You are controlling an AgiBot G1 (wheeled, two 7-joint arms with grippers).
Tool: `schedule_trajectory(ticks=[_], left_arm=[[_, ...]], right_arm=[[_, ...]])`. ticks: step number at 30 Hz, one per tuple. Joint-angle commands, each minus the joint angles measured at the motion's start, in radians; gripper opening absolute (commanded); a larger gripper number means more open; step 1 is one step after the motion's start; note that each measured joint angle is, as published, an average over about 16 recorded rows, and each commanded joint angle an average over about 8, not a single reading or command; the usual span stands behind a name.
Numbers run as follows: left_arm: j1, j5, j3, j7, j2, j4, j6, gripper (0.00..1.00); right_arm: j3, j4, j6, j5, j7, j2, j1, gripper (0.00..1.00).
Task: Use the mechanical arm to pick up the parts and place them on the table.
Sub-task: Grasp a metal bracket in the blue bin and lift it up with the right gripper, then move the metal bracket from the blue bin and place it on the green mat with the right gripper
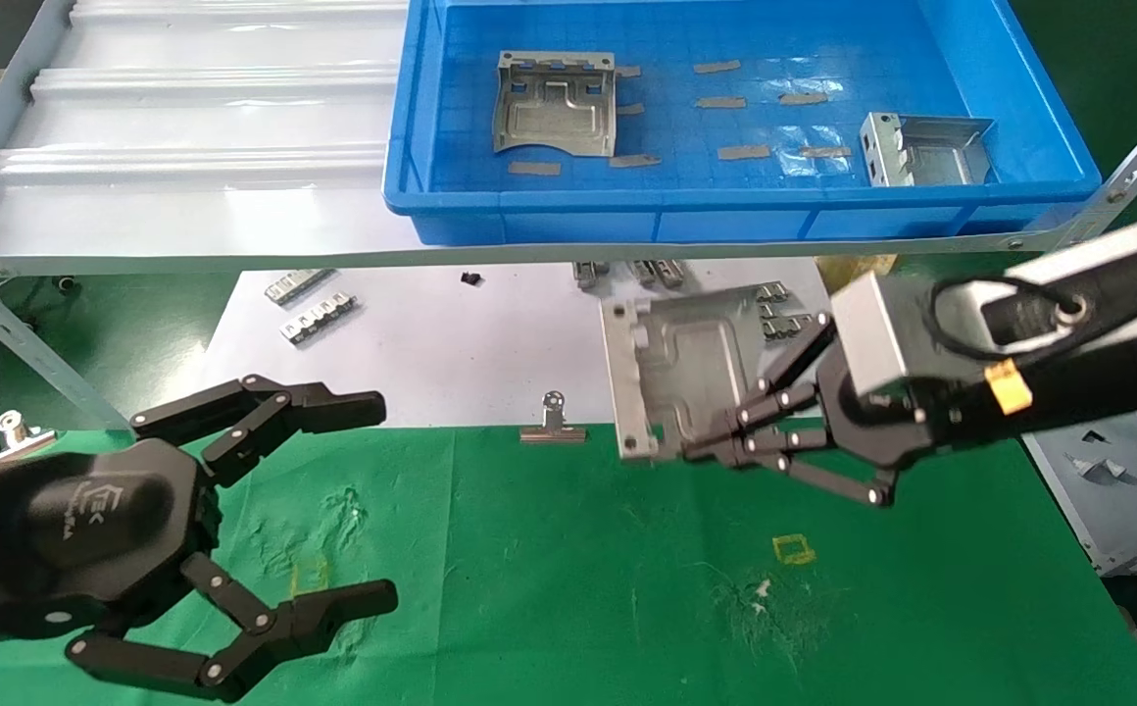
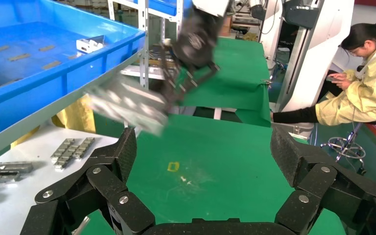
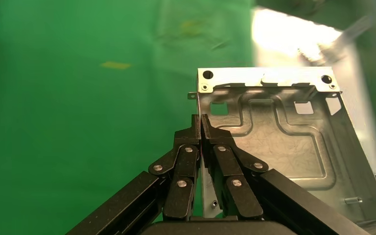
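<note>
Head view: right hand (image 1: 716, 446) pinched shut on one bent edge of part (image 1: 681, 368), held above worktop (image 1: 578, 588); edge-only grip, plate may pivot or slip on release; left hand (image 1: 333, 500) spread open, empty, well apart.

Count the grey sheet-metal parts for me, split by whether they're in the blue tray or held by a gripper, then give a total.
Parts lying in the blue tray: 2, a flat plate and a folded bracket.
Parts held by the right gripper: 1, the held plate above the table.
Total: 3.
</note>
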Motion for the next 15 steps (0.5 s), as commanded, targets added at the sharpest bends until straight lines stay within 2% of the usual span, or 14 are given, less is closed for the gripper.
schedule_trajectory(ticks=[1, 8, 15], left_arm=[[0.000, 0.000, 0.000, 0.000, 0.000, 0.000, 0.000, 1.00], [0.000, 0.000, 0.000, 0.000, 0.000, 0.000, 0.000, 1.00], [0.000, 0.000, 0.000, 0.000, 0.000, 0.000, 0.000, 1.00]], right_arm=[[-0.061, 0.046, 0.001, 0.032, 0.019, 0.031, -0.014, 0.00], [-0.211, -0.043, 0.026, -0.033, -0.047, 0.014, -0.037, 0.00], [-0.246, -0.216, 0.099, -0.069, -0.145, -0.048, -0.098, 0.00]])
